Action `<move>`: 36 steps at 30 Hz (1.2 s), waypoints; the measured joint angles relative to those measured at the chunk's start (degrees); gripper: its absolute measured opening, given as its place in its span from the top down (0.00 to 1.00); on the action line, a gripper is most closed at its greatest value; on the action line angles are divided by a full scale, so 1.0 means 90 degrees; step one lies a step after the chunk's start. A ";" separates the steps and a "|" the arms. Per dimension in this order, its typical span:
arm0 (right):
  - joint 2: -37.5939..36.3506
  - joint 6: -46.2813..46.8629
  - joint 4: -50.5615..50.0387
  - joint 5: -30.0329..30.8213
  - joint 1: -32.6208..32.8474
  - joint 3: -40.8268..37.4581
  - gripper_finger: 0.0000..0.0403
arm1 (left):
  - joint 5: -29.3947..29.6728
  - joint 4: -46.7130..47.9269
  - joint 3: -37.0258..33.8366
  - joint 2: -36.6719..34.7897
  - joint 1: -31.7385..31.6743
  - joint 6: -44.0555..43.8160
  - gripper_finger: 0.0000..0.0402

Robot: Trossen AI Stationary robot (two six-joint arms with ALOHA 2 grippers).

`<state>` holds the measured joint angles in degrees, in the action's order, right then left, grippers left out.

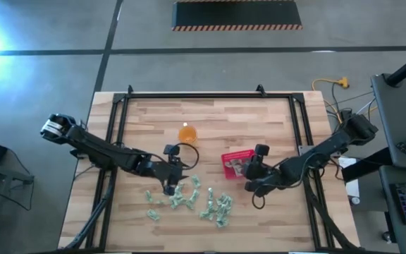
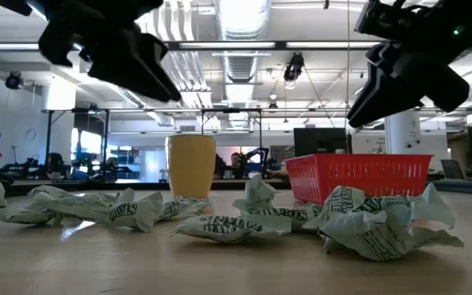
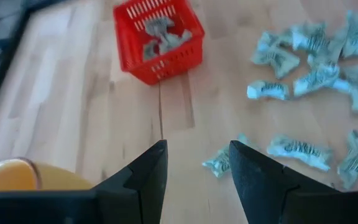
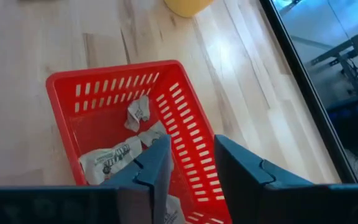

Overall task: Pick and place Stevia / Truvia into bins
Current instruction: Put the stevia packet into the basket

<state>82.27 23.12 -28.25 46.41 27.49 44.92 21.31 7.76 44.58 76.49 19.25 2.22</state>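
Several crumpled green-and-white Stevia packets point(image 1: 201, 200) lie scattered on the wooden table near its front edge; they also show in the low view point(image 2: 228, 225). The red basket point(image 1: 237, 162) stands to their right with a few packets point(image 4: 114, 158) lying inside. My left gripper point(image 1: 171, 180) hangs open and empty above the left part of the pile; one packet point(image 3: 219, 163) lies just ahead of its fingers. My right gripper point(image 1: 249, 173) is open and empty above the basket's near right wall point(image 4: 188, 140). In the low view both grippers are clear of the table.
A translucent orange cup point(image 1: 187, 132) stands behind the packets, left of the basket; it also shows in the left wrist view point(image 3: 17, 177). Black frame rails point(image 1: 122, 113) run along the table's left, right and far edges. Bare wood point(image 1: 245, 120) lies toward the far side.
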 joint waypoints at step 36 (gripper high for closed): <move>-0.0099 -0.0475 0.0003 -0.1223 0.0296 0.0498 0.75 | -0.1929 0.0931 0.1530 0.2813 -0.0887 0.2464 0.61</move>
<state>81.38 18.85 -28.22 35.40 30.15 49.41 3.95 16.14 58.35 101.81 11.27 24.39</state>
